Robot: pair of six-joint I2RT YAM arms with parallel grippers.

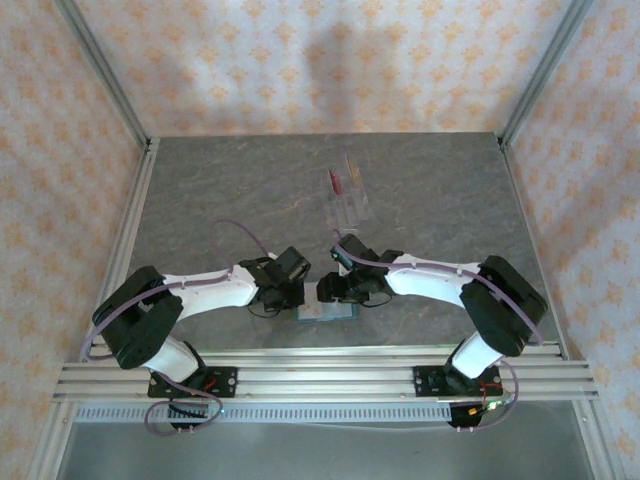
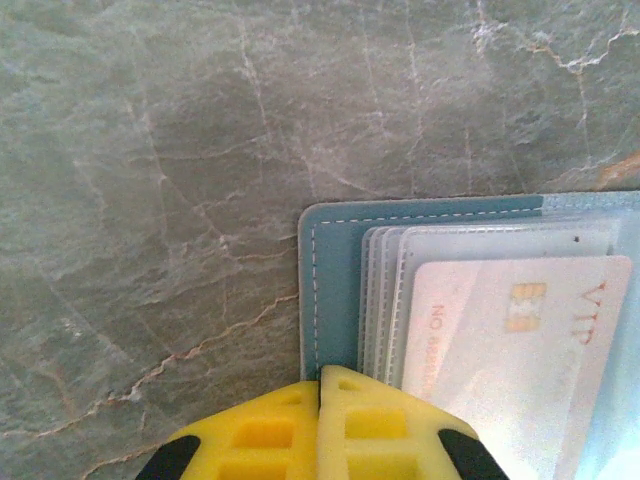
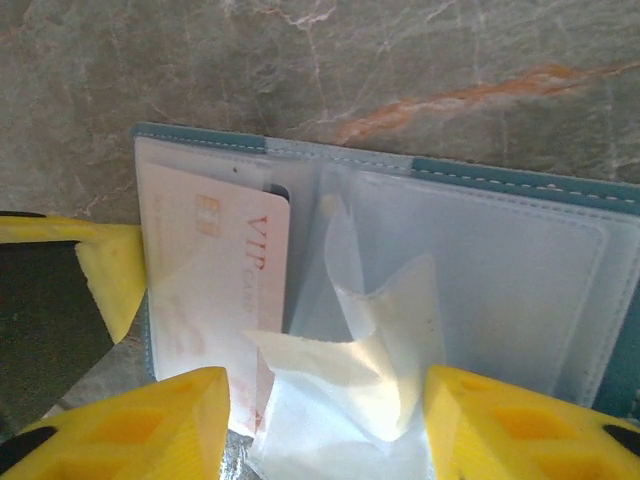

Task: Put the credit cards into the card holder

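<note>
Grey table point(image 1: 200, 200): bears the teal card holder point(image 1: 328, 312), lying open.
Clear stand point(image 1: 350, 205): well behind card holder, dark red card point(image 1: 337, 183) upright in it.
Clear sleeves point(image 3: 350, 350): loose, curled up over card holder's middle, between right gripper point(image 3: 325, 425) fingers.
Right gripper: jaws apart, straddling sleeves, not clamped.
Left gripper point(image 2: 320, 435): jaws pressed together, tip on card holder's edge.
VIP card point(image 3: 215, 270): pale, red lettering, gold chip, tucked in a sleeve on the half beside left gripper.
</note>
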